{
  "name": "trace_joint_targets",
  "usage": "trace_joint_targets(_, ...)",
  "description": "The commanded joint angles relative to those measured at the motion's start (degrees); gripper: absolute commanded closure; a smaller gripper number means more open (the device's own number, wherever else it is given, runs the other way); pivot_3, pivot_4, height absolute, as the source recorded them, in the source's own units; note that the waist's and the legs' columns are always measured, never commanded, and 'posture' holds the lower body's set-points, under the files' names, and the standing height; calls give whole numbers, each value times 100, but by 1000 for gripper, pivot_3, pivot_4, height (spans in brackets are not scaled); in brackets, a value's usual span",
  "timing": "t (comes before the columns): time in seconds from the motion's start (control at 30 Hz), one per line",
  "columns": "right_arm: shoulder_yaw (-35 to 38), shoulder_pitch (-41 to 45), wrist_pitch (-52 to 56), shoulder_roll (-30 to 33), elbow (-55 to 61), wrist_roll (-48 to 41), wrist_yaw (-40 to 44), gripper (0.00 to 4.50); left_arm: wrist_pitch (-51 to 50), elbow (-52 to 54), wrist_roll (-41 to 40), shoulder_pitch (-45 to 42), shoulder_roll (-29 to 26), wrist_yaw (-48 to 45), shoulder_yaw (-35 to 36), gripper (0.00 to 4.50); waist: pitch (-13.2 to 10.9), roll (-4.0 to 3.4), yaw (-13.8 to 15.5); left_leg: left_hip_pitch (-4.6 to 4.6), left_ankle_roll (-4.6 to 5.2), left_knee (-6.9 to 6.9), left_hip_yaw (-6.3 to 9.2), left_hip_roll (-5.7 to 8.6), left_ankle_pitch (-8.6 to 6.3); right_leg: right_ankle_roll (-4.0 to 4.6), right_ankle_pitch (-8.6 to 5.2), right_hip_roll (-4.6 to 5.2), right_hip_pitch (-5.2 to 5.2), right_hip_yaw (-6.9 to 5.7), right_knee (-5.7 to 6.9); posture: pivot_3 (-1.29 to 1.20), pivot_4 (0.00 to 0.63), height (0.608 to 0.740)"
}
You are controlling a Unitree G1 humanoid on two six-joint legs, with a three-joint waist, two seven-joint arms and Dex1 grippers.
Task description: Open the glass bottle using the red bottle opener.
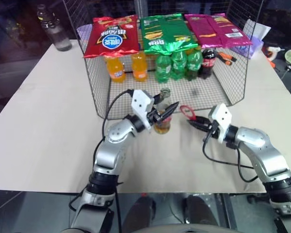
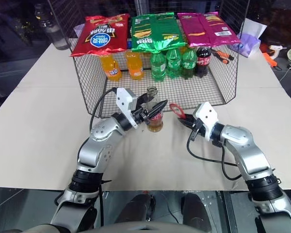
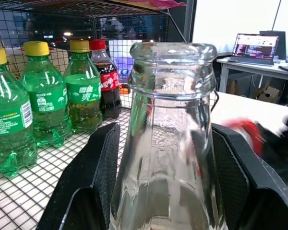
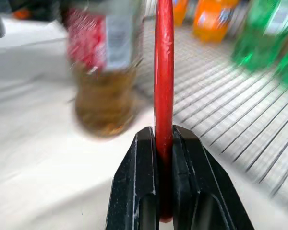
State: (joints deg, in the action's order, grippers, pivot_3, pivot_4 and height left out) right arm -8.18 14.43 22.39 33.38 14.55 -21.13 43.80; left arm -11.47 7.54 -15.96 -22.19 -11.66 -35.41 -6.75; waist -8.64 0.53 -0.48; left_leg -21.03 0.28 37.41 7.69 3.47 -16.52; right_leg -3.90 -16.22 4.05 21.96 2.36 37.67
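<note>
The glass bottle (image 1: 163,125) stands upright on the table in front of the wire rack, amber liquid low in it. My left gripper (image 1: 166,111) is shut on it from the left, a black finger (image 3: 93,172) on each side of the clear neck (image 3: 170,120). The bottle's mouth (image 3: 173,51) is a bare glass rim. My right gripper (image 1: 196,122) hovers just to the bottle's right, apart from it, shut on the handle of the red bottle opener (image 1: 186,111). The opener (image 4: 163,72) stands edge-on between the right fingers (image 4: 139,187), its ring head toward the bottle.
A wire rack (image 1: 235,92) stands behind, holding orange soda bottles (image 1: 116,69), green ones (image 1: 178,64) and a cola bottle (image 1: 207,63), with chip bags (image 1: 166,33) on top. A plastic water bottle (image 1: 53,29) stands far left. An orange-handled tool (image 1: 227,57) lies far right.
</note>
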Motion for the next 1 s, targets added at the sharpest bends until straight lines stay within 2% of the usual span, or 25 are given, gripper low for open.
trace_joint_targets(0.03, -76, -200, 601, 232, 505, -131, 157, 4500, -36, 60, 6, 80, -27, 9, -38, 2019, 0, 1, 4, 0, 0, 0, 2, -1, 0, 0, 0, -1, 0, -3, -1, 0, 150, 740)
trace_joint_targets(0.07, -116, -235, 653, 280, 501, -48, 151, 4500, -34, 60, 8, 79, -32, 14, -35, 2019, 0, 1, 7, 0, 0, 0, 1, -1, 0, 0, 0, -1, 0, -2, -1, 0, 150, 740)
trace_joint_targets(0.3, -28, -91, 498, 22, 177, 338, -268, 1457, -26, 101, -18, 97, -59, -10, -39, 2053, -1, 3, 6, 0, -1, 2, -1, 1, 0, -1, 0, -1, 0, -2, -1, 0, 150, 740)
trace_joint_targets(0.93, -58, 23, -35, -268, -155, 844, -380, 1457, 77, 133, -61, 142, -49, -13, -49, 2053, -2, 4, 4, -1, -1, 3, -1, 1, 1, -1, 0, -1, 0, -2, -1, 0, 150, 740)
trace_joint_targets(0.97, -55, 20, -42, -276, -157, 852, -377, 1373, 89, 131, -49, 141, -51, -5, -50, 1270, -2, 4, -1, -1, -1, 3, -1, 1, 1, -1, 0, -1, 0, -2, -1, 0, 150, 740)
trace_joint_targets(1.0, -54, 20, -49, -284, -161, 862, -373, 1373, 94, 128, -43, 138, -53, -1, -48, 822, -2, 4, -3, -1, -1, 3, -2, 1, 1, -1, 0, -1, 1, -2, -1, 0, 150, 740)
